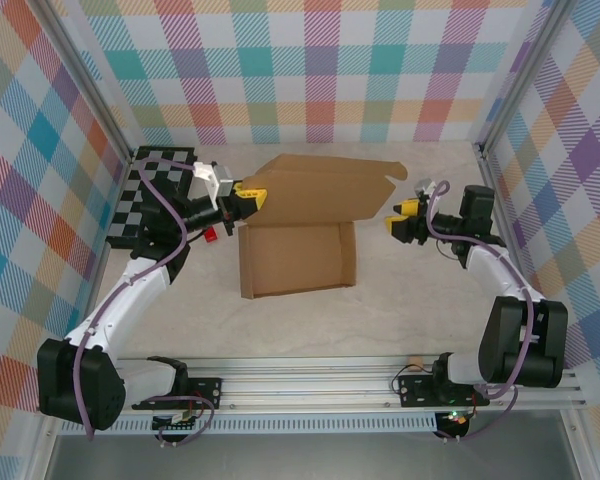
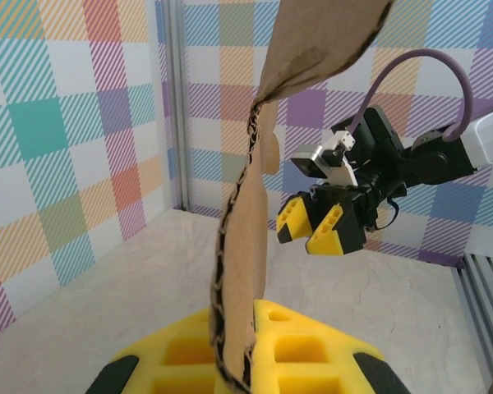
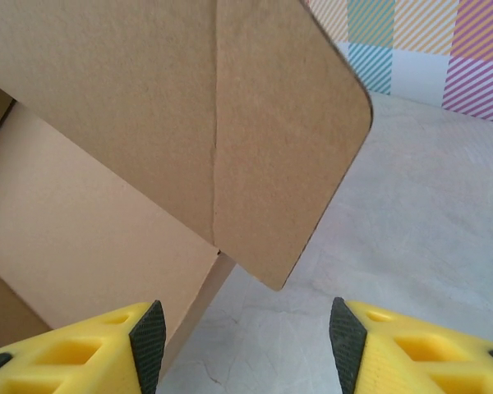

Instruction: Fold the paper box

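On the pale table the paper box lies at the centre, between the two arms. Its shallow tray is flat and open upward, while its lid panel stands raised along the far edge, leaning over the tray. The black-and-grey chessboard lies apart at the far left. The step in hand looks like closing the lid, the tray seemingly formed already. The left pincer is clenched on the lid's left edge, the cardboard pinched between its yellow fingers, and holds the panel up. The right pincer hovers just beside the lid's right end, released, its jaws apart with nothing between them; the rounded end flap hangs just ahead of it. Next, I judge, the right pincer must take that flap and bend it inward along its crease, so the lid can come down and the flap tuck into the tray; a slack left grip would let the panel flop.
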`<state>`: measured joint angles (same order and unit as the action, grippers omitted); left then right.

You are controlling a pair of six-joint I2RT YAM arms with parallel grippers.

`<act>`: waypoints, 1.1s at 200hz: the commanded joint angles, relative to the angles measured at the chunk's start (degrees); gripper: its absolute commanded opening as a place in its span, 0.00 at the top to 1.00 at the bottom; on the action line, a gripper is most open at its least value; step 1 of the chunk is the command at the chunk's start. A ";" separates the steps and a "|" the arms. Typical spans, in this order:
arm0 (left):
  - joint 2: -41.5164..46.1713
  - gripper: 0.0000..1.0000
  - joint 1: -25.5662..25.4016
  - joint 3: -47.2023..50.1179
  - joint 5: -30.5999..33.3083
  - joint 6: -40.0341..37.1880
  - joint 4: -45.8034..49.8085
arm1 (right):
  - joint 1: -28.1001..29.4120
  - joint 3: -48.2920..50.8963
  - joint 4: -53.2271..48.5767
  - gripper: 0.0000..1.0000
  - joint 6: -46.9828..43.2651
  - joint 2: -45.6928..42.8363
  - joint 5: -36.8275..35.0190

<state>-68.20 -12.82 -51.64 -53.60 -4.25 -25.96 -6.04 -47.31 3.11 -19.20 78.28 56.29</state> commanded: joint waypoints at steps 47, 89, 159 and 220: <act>2.03 1.00 0.51 -2.41 -4.06 0.19 -1.75 | -1.19 -7.87 -4.50 0.42 -3.48 0.76 5.92; 2.03 1.00 -0.17 -3.02 -4.31 0.99 -2.53 | -1.17 -11.71 -10.51 0.52 -6.83 1.76 11.06; 2.08 1.00 -1.48 -4.07 -4.12 0.76 -2.08 | -1.05 -13.45 -16.66 0.76 -11.27 1.54 15.59; 2.85 0.80 -1.95 -5.39 5.58 -7.66 11.24 | -0.63 -14.81 -22.32 1.00 -13.28 -2.14 5.57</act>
<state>-67.59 -14.13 -55.00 -54.24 -6.72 -21.39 -6.81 -60.23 -15.64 -29.12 79.75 67.05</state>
